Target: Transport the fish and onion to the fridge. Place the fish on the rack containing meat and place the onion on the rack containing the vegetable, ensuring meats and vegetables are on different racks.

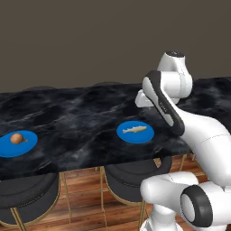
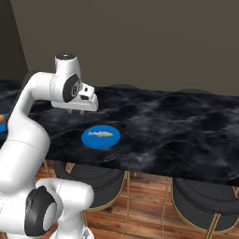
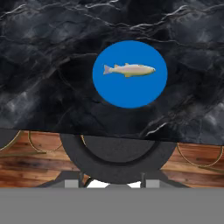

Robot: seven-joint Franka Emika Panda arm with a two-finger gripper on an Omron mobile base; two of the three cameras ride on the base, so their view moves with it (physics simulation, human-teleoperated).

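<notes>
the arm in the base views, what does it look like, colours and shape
The arm is made of glossy white rounded segments with dark grey to black bands and round caps at the joints. It ends in a blocky white hand carrying the gripper, whose two small fingers look light grey. No cables show on it.

- My arm (image 2: 28, 121) rises from the base, bends at the elbow and reaches forward.
- My wrist turns down, so my hand points downward.
- My gripper (image 2: 76, 112) hangs in the air, touching nothing.
- My jaws stand well apart.
</notes>
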